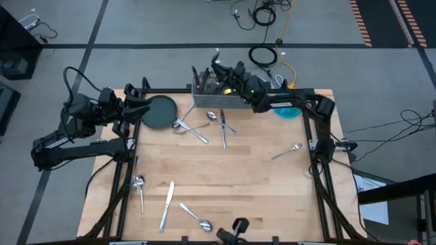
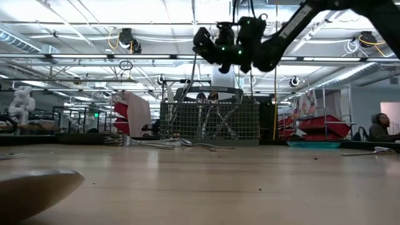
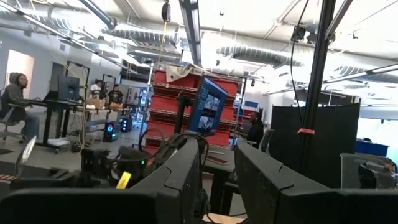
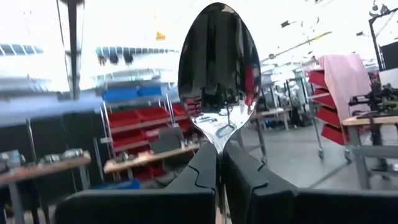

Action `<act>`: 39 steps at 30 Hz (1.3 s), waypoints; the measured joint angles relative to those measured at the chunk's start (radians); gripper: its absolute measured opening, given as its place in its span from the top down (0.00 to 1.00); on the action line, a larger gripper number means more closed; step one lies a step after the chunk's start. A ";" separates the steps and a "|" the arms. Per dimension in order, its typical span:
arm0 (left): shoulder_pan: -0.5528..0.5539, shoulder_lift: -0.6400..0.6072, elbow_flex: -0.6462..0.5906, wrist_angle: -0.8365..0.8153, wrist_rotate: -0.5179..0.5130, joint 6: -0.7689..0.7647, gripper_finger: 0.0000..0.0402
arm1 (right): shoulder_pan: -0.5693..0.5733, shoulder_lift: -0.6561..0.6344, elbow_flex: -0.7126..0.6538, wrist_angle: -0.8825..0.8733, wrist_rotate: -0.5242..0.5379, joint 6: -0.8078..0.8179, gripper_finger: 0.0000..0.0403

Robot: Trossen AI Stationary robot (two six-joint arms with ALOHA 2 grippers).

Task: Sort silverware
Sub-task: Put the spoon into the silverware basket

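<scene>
Spoon [image 4: 217,74] is being gripped bowl-up by right end effector [image 4: 219,163] above caddy [image 1: 216,95], presumably for slotting; left end effector [image 3: 217,180] is being held open beside plate [image 1: 158,112]

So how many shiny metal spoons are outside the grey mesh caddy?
5 spoons: one in the right gripper, one lying beside the caddy, one by the plate, one at the table's left edge, one at its near edge. The cluster by the plate may hide more.
</scene>
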 joint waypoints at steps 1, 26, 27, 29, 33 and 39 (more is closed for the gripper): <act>0.000 0.000 0.000 -0.002 -0.001 0.000 0.73 | -0.004 0.018 -0.001 0.033 0.003 0.016 1.00; 0.000 0.000 0.000 -0.008 -0.001 -0.005 0.73 | -0.002 0.105 -0.099 0.163 0.265 0.141 1.00; 0.000 0.000 0.000 -0.008 -0.002 -0.004 0.73 | -0.002 0.105 -0.099 0.162 0.266 0.141 1.00; 0.000 0.000 0.000 -0.009 -0.001 -0.004 0.73 | -0.002 0.105 -0.099 0.156 0.267 0.142 0.99; 0.000 0.000 0.000 -0.009 -0.001 -0.004 0.73 | -0.002 0.105 -0.099 0.152 0.268 0.141 0.94; 0.000 0.000 0.000 -0.009 -0.001 -0.002 0.73 | -0.002 0.105 -0.099 0.146 0.269 0.145 0.88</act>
